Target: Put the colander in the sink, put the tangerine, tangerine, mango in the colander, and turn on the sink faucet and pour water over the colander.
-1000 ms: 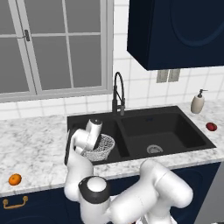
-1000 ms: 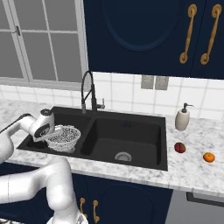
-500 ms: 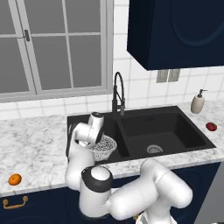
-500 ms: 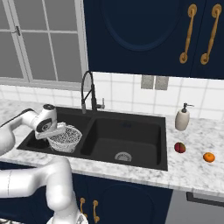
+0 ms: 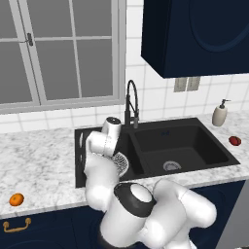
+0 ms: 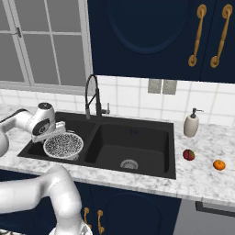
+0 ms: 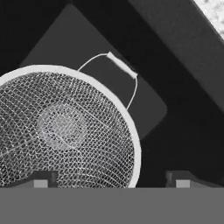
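- We start at our fingertips (image 7: 41, 180): they stand wide apart, one over the colander (image 7: 65, 131) mesh, one past its rim, and they no longer hold the rim.
- The gripper (image 6: 54, 134) hangs over the sink's (image 6: 151, 172) left basin, just above the colander (image 6: 63, 145).
- The colander is down in that left basin now, its wire handle pointing away from us, the black sink floor behind it.
- We judge step one, colander into the sink, to be at its very end; we've let go and are lifting clear.
- After that comes the fruit: the mango (image 6: 188, 154) and a tangerine (image 6: 219, 165) sit on the counter right of the sink, well apart from us, and another tangerine (image 5: 16, 199) waits on the left counter.
- The faucet (image 6: 93, 96) stands behind the divider, with no stream that we can see.
- Against the earlier frames: the gripper has risen off the colander, which has stayed in the basin and settled level; the fruit hasn't budged.
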Available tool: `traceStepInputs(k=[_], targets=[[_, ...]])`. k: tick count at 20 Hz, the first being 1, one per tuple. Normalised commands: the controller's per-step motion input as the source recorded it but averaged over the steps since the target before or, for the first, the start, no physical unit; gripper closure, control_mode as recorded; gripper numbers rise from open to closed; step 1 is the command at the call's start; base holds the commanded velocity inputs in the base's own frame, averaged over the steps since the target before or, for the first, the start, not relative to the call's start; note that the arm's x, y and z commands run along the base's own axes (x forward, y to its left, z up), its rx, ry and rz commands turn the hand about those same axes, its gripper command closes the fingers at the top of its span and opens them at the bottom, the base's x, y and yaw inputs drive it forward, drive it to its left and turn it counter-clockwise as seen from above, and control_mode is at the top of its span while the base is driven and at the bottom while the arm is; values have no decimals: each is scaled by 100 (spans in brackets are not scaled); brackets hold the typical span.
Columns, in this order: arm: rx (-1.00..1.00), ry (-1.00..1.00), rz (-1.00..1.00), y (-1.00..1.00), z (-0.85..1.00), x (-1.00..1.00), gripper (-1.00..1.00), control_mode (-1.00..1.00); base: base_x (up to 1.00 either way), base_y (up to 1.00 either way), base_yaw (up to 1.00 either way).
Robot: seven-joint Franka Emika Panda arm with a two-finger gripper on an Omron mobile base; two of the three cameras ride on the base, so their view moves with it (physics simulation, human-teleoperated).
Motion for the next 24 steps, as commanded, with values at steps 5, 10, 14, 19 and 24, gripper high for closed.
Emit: traceStepInputs(k=[5, 10, 14, 19, 24], targets=[[-4, -11, -17, 69, 100, -69, -100, -100, 0, 0, 0], [-4, -4, -3, 57, 98, -98, -100, -100, 0, 0, 0], [-7, 0, 2, 49, 88, -100, -100, -100, 0, 0, 0], [-20, 3, 24, 79, 64, -80, -100, -100, 0, 0, 0], [-28, 6, 42, 84, 33, -42, -100, -100, 0, 0, 0]])
